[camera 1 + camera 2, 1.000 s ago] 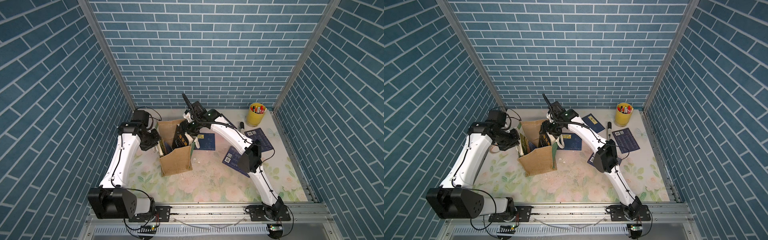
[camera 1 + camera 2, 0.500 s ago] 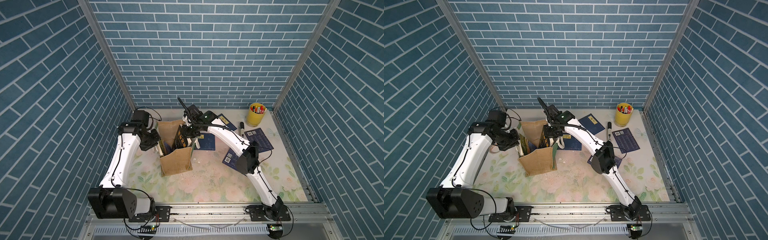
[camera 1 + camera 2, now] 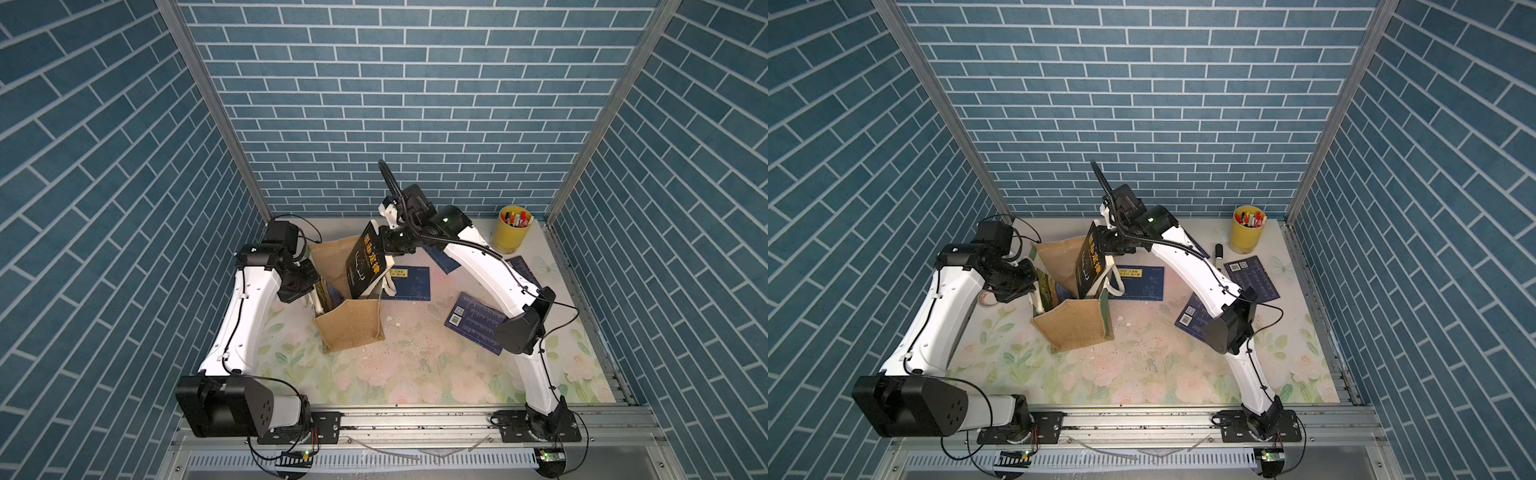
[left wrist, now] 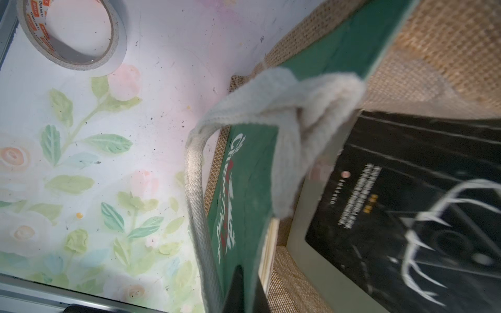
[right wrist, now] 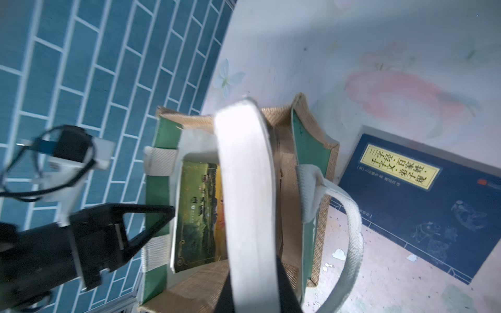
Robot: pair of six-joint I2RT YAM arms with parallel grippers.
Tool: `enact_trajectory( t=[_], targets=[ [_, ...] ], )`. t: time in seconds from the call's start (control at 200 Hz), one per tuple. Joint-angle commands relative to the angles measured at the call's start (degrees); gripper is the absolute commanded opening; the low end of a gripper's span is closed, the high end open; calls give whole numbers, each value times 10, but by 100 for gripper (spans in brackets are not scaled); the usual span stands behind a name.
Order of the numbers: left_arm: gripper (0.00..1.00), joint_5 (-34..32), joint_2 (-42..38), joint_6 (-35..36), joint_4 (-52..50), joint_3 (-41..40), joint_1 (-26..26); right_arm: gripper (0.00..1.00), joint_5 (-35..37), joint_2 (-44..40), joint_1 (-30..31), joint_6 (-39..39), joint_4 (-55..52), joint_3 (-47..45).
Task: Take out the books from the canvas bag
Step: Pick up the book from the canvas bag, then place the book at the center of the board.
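Floral tabletop point(image 3: 415, 374), brick walls point(image 3: 415, 104); right end effector point(image 3: 386, 245) grips book point(image 3: 365, 266), left end effector point(image 3: 311, 289) bag point(image 3: 353, 328).

The black book point(image 3: 368, 266) with yellow characters is tilting half out of the upright tan canvas bag point(image 3: 353, 328); the landscape-cover book point(image 5: 198, 214) is leaning inside; a navy book point(image 3: 409, 282) is lying flat on the desk point(image 3: 415, 365) just beside it.

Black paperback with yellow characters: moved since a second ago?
Yes. The black paperback with yellow characters has risen and now sticks further out above the rim of the tan burlap tote, pinched by the right gripper.
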Motion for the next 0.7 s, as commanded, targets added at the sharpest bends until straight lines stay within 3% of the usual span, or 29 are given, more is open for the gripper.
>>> enact_trajectory(
  t=[0.0, 0.37, 0.49, 0.695],
  targets=[
    [0, -9, 1, -2, -22, 1, 1, 0, -12, -50, -23, 29, 76, -1],
    [0, -20, -3, -6, -19, -6, 1, 0, -42, -179, -125, 115, 235, -136],
    [0, -21, -3, -11, -18, -9, 1, 0, -33, -231, -166, 140, 298, -234],
    [0, -18, -1, -19, -15, -10, 1, 0, -16, -285, -230, 228, 499, -456]
  ],
)
